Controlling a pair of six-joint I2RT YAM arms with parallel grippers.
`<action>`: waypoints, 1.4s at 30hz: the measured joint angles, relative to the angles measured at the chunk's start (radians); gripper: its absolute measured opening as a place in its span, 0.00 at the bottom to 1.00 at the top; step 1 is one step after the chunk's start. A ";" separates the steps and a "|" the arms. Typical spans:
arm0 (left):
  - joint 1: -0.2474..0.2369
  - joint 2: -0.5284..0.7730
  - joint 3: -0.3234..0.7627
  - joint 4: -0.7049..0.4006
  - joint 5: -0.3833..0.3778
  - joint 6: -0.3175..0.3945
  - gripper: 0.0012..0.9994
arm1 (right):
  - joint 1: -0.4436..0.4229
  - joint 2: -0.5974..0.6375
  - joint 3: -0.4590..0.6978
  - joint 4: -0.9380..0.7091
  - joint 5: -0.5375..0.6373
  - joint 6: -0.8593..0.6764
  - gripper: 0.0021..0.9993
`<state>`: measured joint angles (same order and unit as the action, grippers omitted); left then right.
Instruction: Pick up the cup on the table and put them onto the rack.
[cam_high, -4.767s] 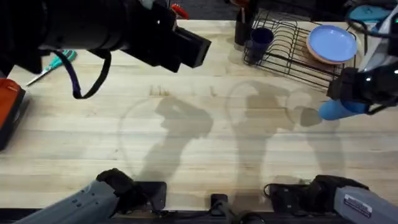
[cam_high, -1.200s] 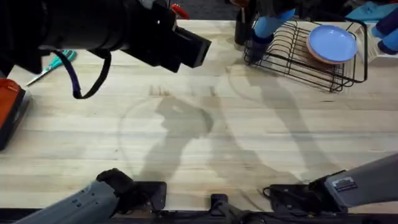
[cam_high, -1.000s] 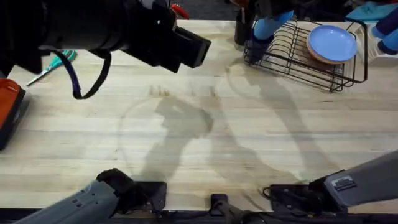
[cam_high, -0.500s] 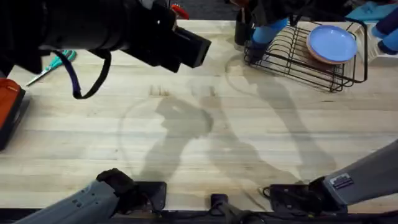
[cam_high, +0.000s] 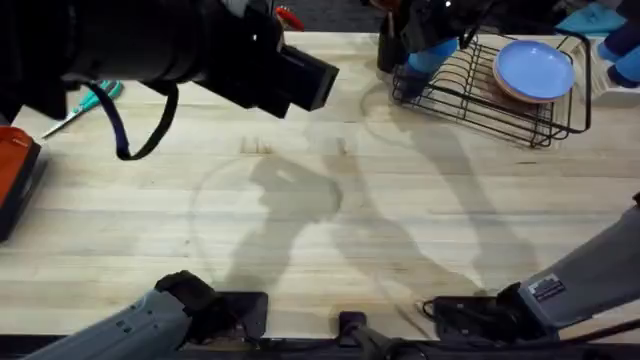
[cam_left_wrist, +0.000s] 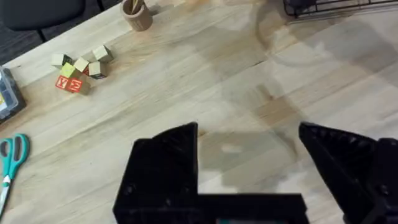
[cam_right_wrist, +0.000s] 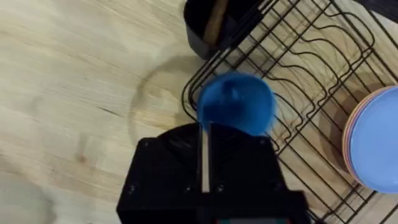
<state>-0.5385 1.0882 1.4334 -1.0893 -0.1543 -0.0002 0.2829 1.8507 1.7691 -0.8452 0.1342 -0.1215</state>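
The light sky blue cup (cam_right_wrist: 236, 102) hangs over the left end of the black wire rack (cam_right_wrist: 311, 56), with my right gripper (cam_right_wrist: 205, 127) shut on its near side. From overhead, that cup (cam_high: 432, 52) and the right gripper (cam_high: 442, 25) sit above the rack (cam_high: 490, 90) at the table's far edge. I cannot tell whether the cup touches the wires. My left gripper (cam_left_wrist: 249, 134) is open over bare table with nothing between its black fingers (cam_left_wrist: 165, 162). The left arm (cam_high: 200, 50) looms large and dark at the upper left.
A blue plate (cam_high: 535, 68) lies in the rack's right half. A black holder (cam_right_wrist: 211, 25) stands just left of the rack. A tan cup (cam_left_wrist: 137, 14), wooden blocks (cam_left_wrist: 78, 65) and teal scissors (cam_high: 85, 105) lie on the left; an orange object (cam_high: 15, 165) is at the left edge.
My right gripper carried the light blue cup from the table's right side to the rack's left end and sank a little in the last half second. The left arm has not moved.
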 joint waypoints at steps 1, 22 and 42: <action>0.000 0.000 0.000 0.000 0.000 0.000 0.99 | 0.000 0.000 0.000 0.000 0.000 -0.002 0.06; 0.000 0.000 0.000 0.000 0.000 0.000 0.99 | 0.000 -0.002 0.000 -0.005 0.000 -0.010 0.99; 0.000 0.000 0.000 0.001 0.000 0.000 0.99 | 0.002 -0.400 0.016 -0.403 0.000 -0.006 0.99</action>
<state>-0.5385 1.0882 1.4334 -1.0885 -0.1546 -0.0002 0.2852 1.4509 1.7847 -1.2480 0.1345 -0.1272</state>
